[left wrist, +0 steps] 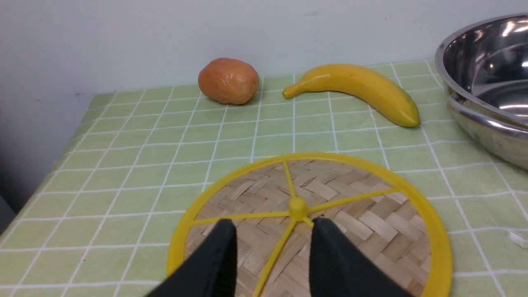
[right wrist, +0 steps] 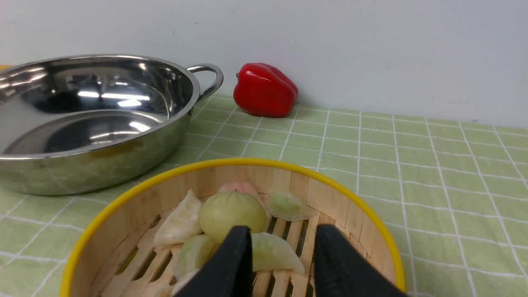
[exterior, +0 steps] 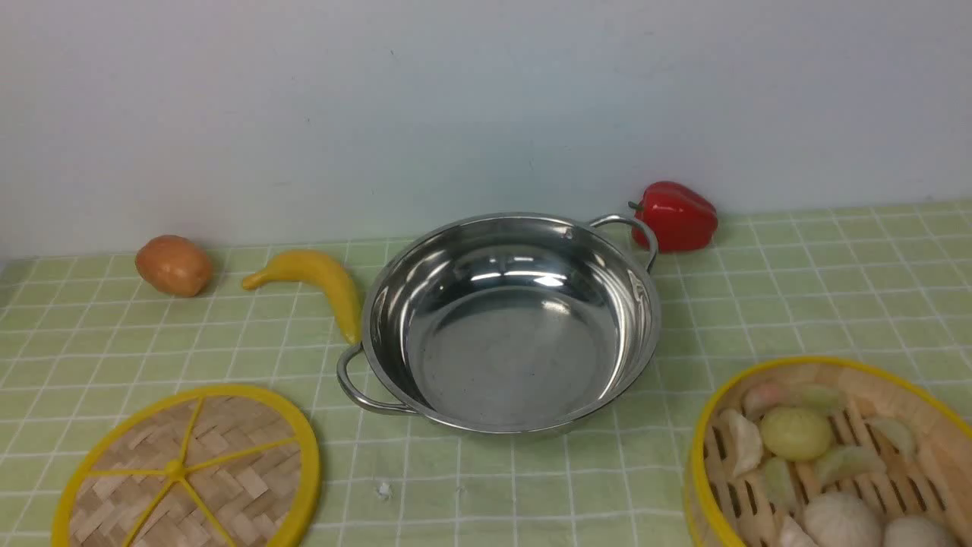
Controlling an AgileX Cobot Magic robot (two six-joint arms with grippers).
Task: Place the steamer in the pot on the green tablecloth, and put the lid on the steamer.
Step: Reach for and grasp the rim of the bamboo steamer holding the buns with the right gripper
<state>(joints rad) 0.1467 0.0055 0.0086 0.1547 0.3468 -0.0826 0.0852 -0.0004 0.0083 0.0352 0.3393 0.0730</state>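
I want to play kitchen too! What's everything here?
Shiny steel pot, two loop handles: one, silver, middle, empty.
Round bamboo steamer basket: one, tan, yellow rim, near right.
Toy dumplings and buns: several, pale, inside steamer.
Flat woven bamboo lid: one, tan, yellow rim, near left.
Banana: one, yellow, left of pot.
Potato: one, orange-brown, far left.
Bell pepper: one, red, behind pot, right.
Checked tablecloth: one, pale green, underneath everything.
Left claw: one, black, open, near lid.
Right claw: one, black, open, near steamer.
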